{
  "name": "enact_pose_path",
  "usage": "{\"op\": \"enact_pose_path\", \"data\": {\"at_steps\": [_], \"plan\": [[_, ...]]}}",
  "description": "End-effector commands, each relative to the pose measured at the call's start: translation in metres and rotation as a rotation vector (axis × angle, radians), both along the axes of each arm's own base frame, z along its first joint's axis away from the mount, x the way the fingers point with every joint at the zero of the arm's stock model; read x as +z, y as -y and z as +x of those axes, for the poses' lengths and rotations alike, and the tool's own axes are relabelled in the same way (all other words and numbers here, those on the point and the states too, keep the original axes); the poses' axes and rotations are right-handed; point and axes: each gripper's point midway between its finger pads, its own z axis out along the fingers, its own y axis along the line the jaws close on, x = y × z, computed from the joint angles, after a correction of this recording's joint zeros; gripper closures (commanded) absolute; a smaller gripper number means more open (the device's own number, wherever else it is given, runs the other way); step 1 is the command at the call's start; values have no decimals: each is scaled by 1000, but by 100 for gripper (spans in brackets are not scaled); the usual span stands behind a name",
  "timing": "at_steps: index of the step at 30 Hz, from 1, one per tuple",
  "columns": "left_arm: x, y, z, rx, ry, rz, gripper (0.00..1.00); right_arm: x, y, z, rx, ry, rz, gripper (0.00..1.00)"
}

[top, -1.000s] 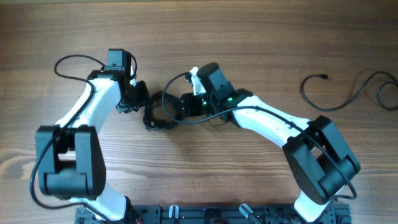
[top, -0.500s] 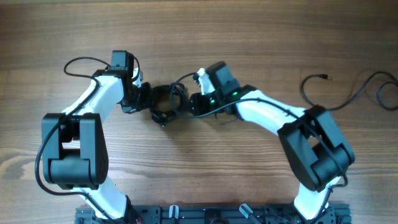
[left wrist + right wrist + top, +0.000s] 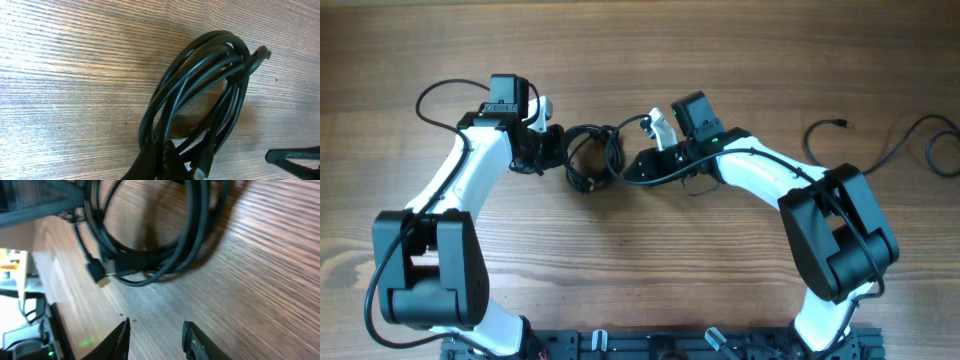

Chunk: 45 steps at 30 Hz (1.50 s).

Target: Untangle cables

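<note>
Left hand (image 3: 552, 152) is pinched shut on the cables (image 3: 590, 158), coiled on the bench (image 3: 620, 60) between both hands, while the right hand (image 3: 157, 337), partly open and empty just short of them, probably needs to grip one loop next and pull.

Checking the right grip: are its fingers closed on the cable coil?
No, the right fingers stand apart over the bare table, short of the cable coil.

Black cables (image 3: 175, 85) coiled in a knotted bundle
</note>
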Motion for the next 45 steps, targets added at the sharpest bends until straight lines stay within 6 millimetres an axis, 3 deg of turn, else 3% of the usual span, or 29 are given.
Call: {"op": "enact_pose_path", "data": {"at_steps": [1,4,7,12,21,25,28,45], "plan": [[6,3,0,-27,21,-17,96,-6,16,13,-112,19,-111,61],[6,3,0,-27,21,-17,96,-19,34,21,-219,5,-226,59],[6,4,0,-31,22,-17,96,-39,75,29,-442,-31,-431,56],[24,43,-11,-289,96,-216,96,-45,88,31,-499,-19,-487,52],[25,44,-12,-301,99,-224,96,-45,86,30,-492,-20,-480,48],[25,44,-11,-304,101,-223,96,-23,39,15,-223,-44,-210,46],[25,44,-11,-303,101,-223,96,-3,25,11,-172,-110,-43,46],[25,44,-11,-303,100,-223,96,-2,27,14,-206,-141,-32,45]]}}
